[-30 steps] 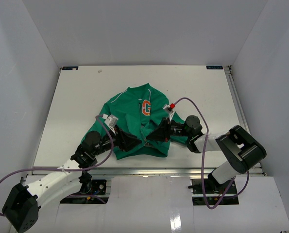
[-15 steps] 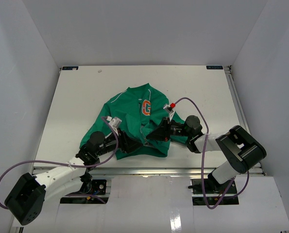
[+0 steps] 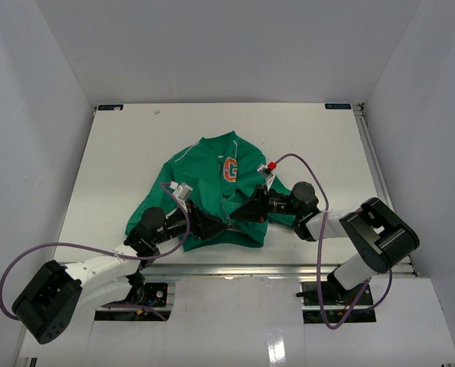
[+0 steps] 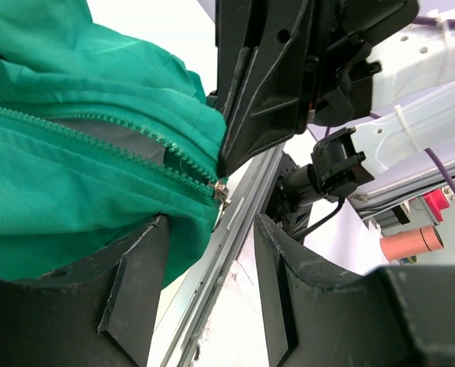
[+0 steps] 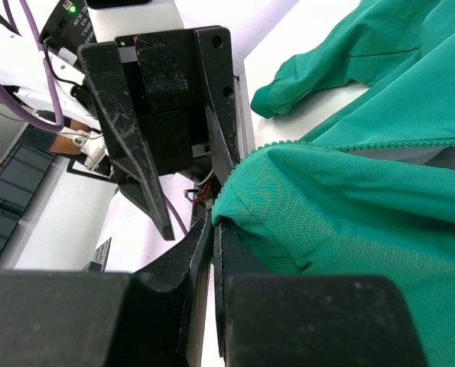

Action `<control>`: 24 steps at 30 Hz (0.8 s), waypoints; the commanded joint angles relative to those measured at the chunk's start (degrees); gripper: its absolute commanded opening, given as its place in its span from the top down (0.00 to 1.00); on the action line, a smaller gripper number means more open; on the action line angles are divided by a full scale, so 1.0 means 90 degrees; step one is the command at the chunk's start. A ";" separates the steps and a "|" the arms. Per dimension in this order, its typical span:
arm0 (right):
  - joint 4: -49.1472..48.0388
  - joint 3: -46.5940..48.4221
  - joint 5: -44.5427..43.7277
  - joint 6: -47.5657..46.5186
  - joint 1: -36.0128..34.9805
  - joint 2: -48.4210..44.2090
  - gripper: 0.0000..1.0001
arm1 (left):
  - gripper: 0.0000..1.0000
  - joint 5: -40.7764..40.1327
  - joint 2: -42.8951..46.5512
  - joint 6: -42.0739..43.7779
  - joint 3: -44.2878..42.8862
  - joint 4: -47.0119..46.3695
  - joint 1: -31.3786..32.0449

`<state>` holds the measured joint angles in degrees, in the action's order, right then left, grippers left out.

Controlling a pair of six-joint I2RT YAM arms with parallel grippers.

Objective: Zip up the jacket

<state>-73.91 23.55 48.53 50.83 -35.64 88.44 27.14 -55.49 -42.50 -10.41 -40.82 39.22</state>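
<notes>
The green jacket with its orange "G" lies mid-table, hem held up toward me. My right gripper is shut on the jacket's bottom hem beside the zipper; in the right wrist view green fabric bunches out of the closed fingers. My left gripper is open at the hem, facing the right one. In the left wrist view the small metal zipper slider sits at the bottom end of the zipper teeth, just ahead of the open fingers. Fabric rests against the left finger.
The table's metal front edge runs a little nearer to me than both grippers. The right arm's purple cable arcs over the jacket's right sleeve. White enclosure walls stand on three sides.
My left arm has swung lower and pushed its gripper slightly right, closer to the hem and the right gripper. The right gripper and the jacket have stayed put.
</notes>
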 commanded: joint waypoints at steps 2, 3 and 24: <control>-0.1231 -0.0009 -0.0021 0.0045 0.0005 -0.0199 0.92 | 0.43 0.0158 -0.0195 0.0092 -0.0144 -0.0029 0.0027; -0.1231 -0.0009 -0.0021 0.0038 0.0012 -0.0206 0.92 | 0.43 0.0158 -0.0229 0.0079 -0.0171 0.0038 0.0027; -0.1666 -0.0031 0.0196 0.0270 0.0014 0.0018 0.92 | 0.83 0.0490 -0.0457 -0.0022 0.0040 -0.1156 0.0027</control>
<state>-74.11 23.55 49.24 52.48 -35.64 88.44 29.66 -59.92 -42.73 -10.04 -47.58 39.22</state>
